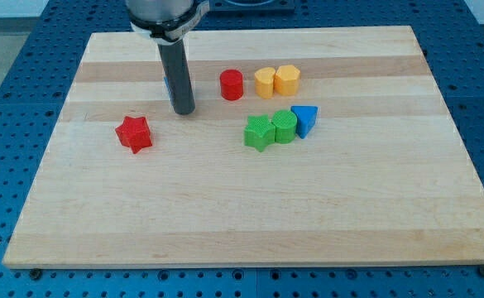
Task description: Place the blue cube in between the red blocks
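Blue cube (166, 83), mostly hidden, shows as a sliver at the upright rod's left edge, between the red star block (133, 133) and red cylinder (231, 84). My tip (183, 111), a graspless tool holding nothing, rests on the wooden worktop (250, 207).

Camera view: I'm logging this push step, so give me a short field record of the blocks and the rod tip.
tip: my tip, between the two red blocks
blue cube: sliver showing behind the rod
red star block, view's left of tip
red cylinder, view's right of tip
yellow blocks, touching
green blocks
blue triangular block
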Controlling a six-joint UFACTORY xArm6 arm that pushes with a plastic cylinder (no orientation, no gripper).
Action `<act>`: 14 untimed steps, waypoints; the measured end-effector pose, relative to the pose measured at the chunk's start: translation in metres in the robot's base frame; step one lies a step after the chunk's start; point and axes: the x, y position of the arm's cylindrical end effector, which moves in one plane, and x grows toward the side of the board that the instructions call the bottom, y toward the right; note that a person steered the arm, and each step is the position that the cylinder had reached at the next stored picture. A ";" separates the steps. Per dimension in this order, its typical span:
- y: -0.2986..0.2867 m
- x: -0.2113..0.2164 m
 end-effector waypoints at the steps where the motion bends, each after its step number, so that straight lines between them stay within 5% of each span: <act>1: -0.028 0.003; 7: -0.064 -0.053; 14: -0.038 -0.046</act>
